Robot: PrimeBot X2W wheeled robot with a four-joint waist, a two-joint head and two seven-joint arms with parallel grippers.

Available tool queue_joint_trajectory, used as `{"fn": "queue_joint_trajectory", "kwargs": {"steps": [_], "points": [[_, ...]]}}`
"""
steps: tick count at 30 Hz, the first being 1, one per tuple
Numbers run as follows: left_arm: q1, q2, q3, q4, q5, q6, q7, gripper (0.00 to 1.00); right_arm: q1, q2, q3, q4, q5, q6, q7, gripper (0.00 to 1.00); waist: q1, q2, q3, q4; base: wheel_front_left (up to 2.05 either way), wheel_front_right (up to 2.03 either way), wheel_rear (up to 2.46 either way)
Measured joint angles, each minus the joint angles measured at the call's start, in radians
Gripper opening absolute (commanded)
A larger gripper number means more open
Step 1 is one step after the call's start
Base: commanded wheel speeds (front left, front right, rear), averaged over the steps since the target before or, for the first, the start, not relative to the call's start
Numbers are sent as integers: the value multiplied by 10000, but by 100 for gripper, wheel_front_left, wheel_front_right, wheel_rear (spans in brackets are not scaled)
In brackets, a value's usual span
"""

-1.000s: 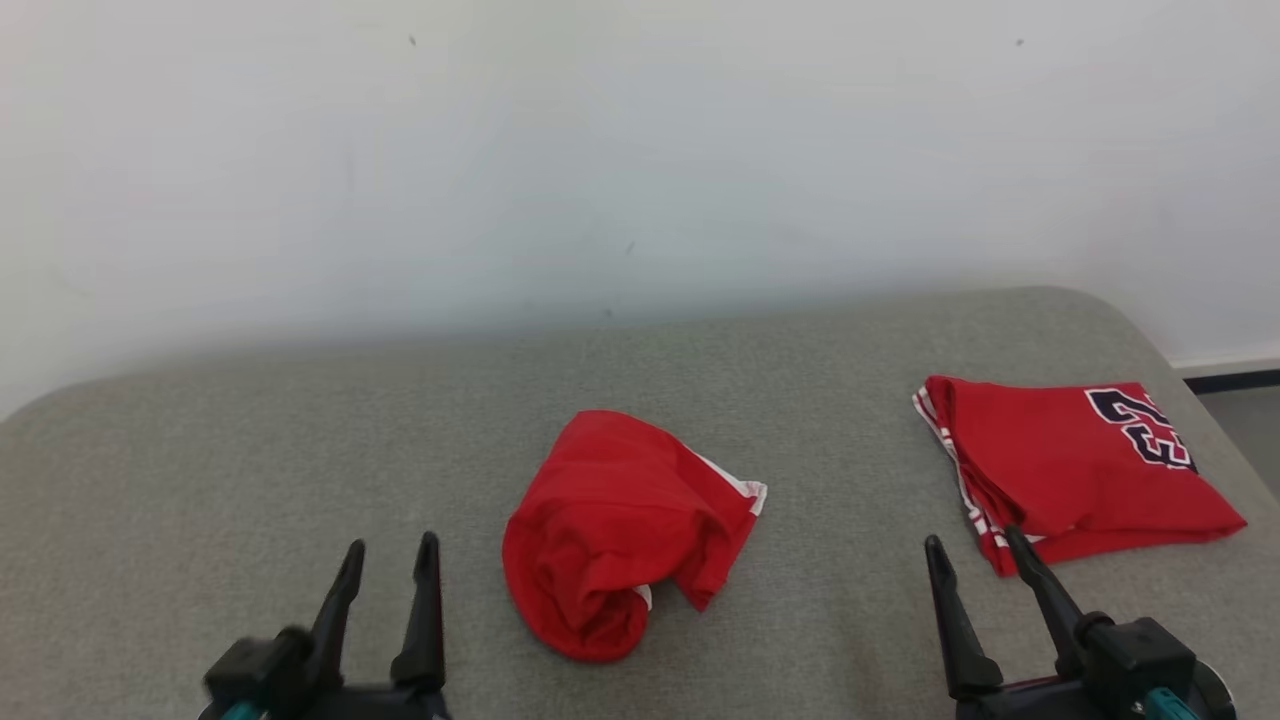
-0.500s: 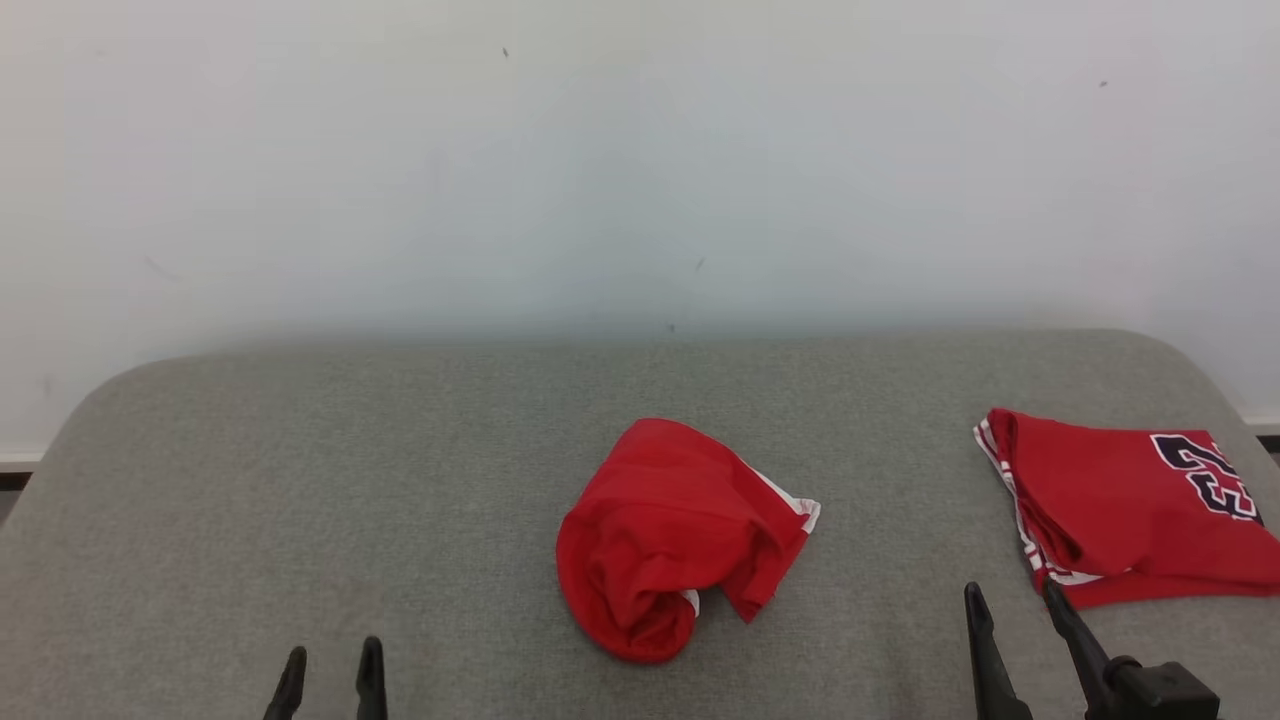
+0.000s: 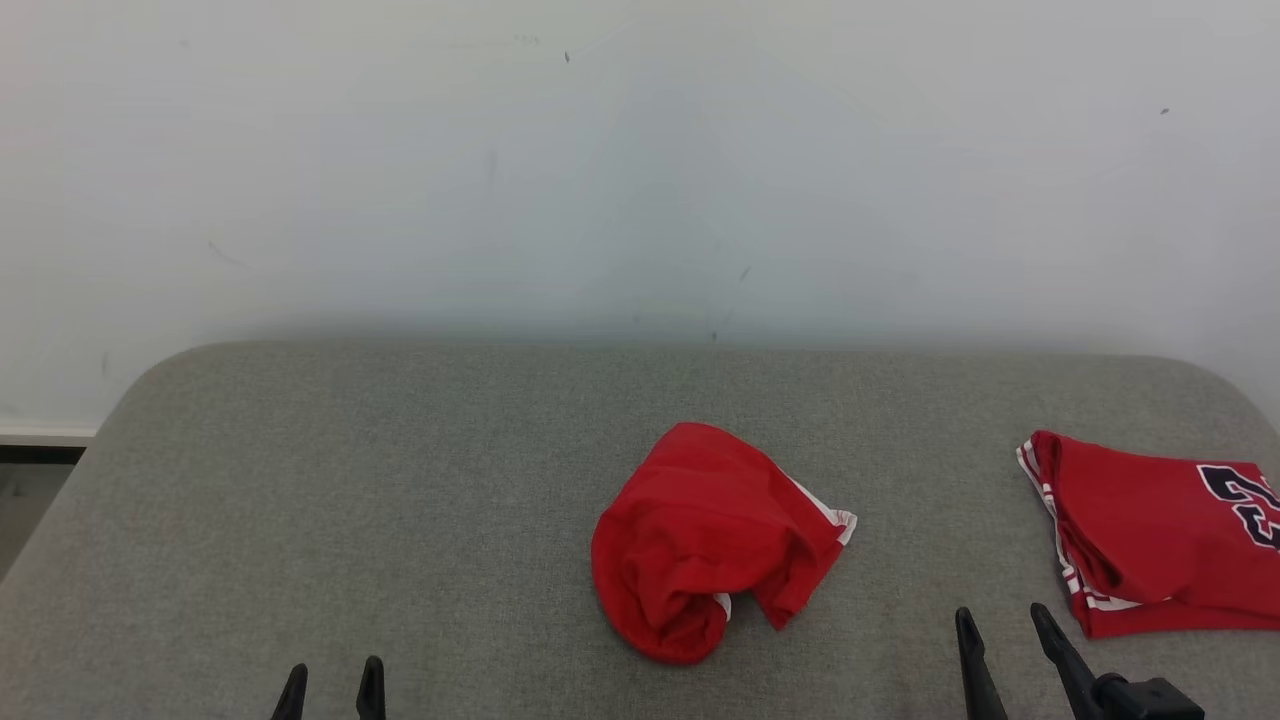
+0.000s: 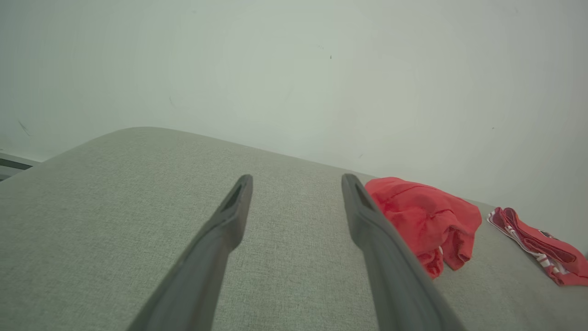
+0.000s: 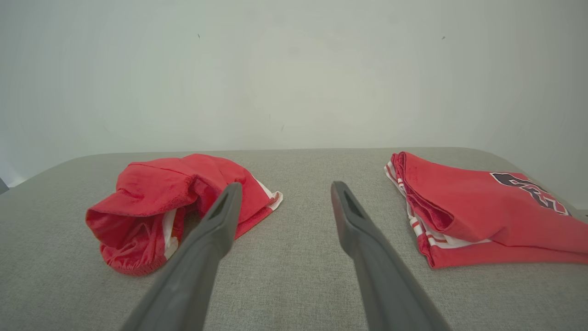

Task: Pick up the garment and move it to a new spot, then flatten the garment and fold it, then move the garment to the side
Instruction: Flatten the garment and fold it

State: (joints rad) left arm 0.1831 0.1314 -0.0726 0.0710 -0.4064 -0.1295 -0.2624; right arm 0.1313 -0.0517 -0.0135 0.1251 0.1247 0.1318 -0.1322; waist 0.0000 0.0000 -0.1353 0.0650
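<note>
Garment (image 3: 705,540) lies crumpled, red with white trim.

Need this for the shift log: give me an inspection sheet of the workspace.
Surface: grey fabric-covered table with rounded corners.
Job's things: crumpled red garment near the middle, bunched up, white trim showing.
Clutter: folded red jersey with a dark number, at the right, apart from the crumpled one.
Grippers: left gripper and right gripper both open, holding nothing, at the near edge.
Cables: nothing seen.
Surroundings: pale wall behind; dark skirting at far left.
</note>
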Motion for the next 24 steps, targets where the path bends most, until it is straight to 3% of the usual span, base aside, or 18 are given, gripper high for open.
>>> {"fn": "queue_joint_trajectory", "kwargs": {"steps": [24], "points": [[48, 546, -173, -19, -616, -13, -2, 100, -129, 4, 328, 111, 67, 0, -4, 100, 0, 0, 98, -649, 0, 0, 0]]}}
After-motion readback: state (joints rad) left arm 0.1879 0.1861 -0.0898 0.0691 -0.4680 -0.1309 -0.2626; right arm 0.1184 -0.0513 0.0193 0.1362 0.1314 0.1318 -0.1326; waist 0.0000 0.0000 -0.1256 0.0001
